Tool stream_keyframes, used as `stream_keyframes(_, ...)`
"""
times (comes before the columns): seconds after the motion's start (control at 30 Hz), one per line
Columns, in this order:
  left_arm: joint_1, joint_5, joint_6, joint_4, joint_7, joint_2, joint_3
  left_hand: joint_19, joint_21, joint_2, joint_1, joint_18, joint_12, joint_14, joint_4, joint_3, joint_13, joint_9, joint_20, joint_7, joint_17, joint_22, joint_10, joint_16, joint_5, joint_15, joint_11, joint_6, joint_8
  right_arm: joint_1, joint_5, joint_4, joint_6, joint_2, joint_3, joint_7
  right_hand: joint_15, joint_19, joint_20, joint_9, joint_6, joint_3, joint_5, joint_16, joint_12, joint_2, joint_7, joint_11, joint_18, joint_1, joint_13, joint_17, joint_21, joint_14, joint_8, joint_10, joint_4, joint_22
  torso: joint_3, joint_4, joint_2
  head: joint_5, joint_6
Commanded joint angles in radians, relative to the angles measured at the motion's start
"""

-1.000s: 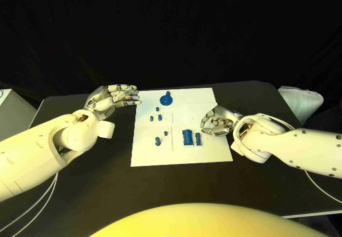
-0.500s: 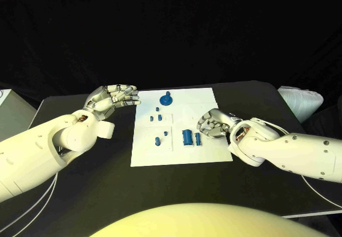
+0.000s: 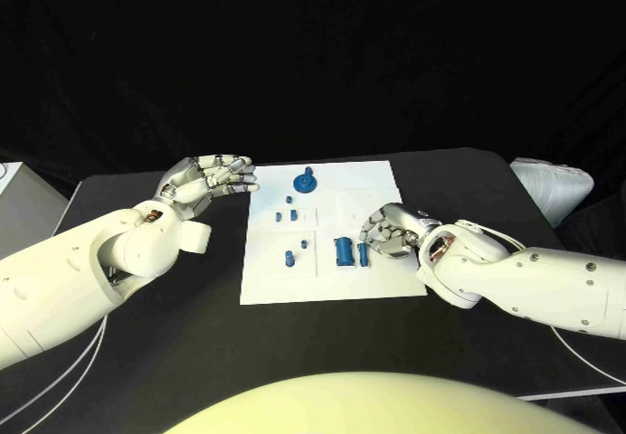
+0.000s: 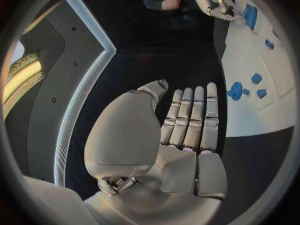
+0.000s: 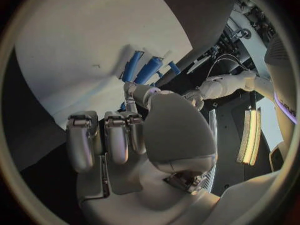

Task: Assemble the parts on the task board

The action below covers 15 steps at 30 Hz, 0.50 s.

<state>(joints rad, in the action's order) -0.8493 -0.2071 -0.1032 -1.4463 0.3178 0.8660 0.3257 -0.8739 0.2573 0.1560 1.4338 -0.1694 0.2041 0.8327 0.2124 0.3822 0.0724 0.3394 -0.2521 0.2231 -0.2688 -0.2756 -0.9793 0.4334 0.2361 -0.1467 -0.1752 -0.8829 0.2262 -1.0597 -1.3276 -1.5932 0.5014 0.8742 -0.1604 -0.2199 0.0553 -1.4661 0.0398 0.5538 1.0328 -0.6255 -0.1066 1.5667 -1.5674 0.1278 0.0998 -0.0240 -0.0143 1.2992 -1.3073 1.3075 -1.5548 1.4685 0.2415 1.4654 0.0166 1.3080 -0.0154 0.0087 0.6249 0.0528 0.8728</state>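
Right hand (image 3: 389, 232) hovers, fingers curled and empty, just at 3 o'clock of two blue cylinders (image 3: 351, 252) on task board (image 3: 333, 280); left hand (image 3: 203, 183) spread, empty, beside board's 9 o'clock edge.

right hand (image 3: 387, 231) | moved inward over task board (image 3: 327, 285) | nearer blue cylinders (image 3: 351, 252)

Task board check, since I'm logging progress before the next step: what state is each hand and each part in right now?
Left hand: open, holds nothing, off the board's left edge.
Right hand: fingers curled over the board, beside the long parts; no grip visible.
Two long blue parts: lying side by side on the task board.
Round blue part: near the far edge.
Small blue parts: scattered mid-board.
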Motion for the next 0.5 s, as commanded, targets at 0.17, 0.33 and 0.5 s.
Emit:
stream_keyframes(0.17,0.001,0.000,0.017,-0.002,0.007,-0.002,0.000,-0.007,-0.004,0.003,0.002,-0.009,-0.004,-0.009,0.006,0.000,-0.001,-0.002,0.000,0.002,-0.001,0.001,0.005,-0.004,0.001,-0.001,-0.004,0.006,0.000,0.003,-0.023,0.001,-0.037,-0.003,0.000,-0.024,0.004,-0.102,0.003,0.002,0.015,0.010,0.013,0.004,-0.003,-0.003,-0.007,0.009,0.011,-0.008,-0.263,0.263,-0.001,0.102,0.013,0.105,-0.004,0.259,0.0005,-0.0013,-0.001,0.001,0.000)
stream_keyframes(0.33,0.001,0.000,0.017,-0.002,0.007,-0.002,0.000,-0.007,-0.004,0.003,0.002,-0.009,-0.004,-0.009,0.006,0.000,-0.001,-0.002,0.000,0.002,-0.001,0.001,0.005,-0.004,0.001,-0.001,-0.004,0.006,0.000,0.006,-0.029,0.004,-0.041,-0.006,0.000,-0.037,0.006,-0.101,0.002,0.002,0.020,0.014,0.018,0.004,-0.003,-0.003,-0.011,0.013,0.011,-0.009,-0.263,0.263,0.002,0.102,0.017,0.105,-0.004,0.258,0.0000,-0.0007,-0.001,0.001,0.000)
stream_keyframes(0.5,0.001,0.000,0.017,-0.002,0.007,-0.002,0.000,-0.007,-0.004,0.003,0.002,-0.009,-0.004,-0.009,0.006,0.000,-0.001,-0.002,0.000,0.002,-0.001,0.001,0.005,-0.004,0.001,-0.001,-0.004,0.006,0.000,0.011,-0.032,0.008,-0.040,-0.016,0.000,-0.044,0.007,-0.101,0.001,0.003,0.023,0.016,0.020,0.004,-0.003,-0.002,-0.013,0.014,0.011,-0.009,-0.263,0.263,0.004,0.102,0.020,0.105,-0.003,0.258,0.0002,0.0003,-0.001,0.002,0.000)
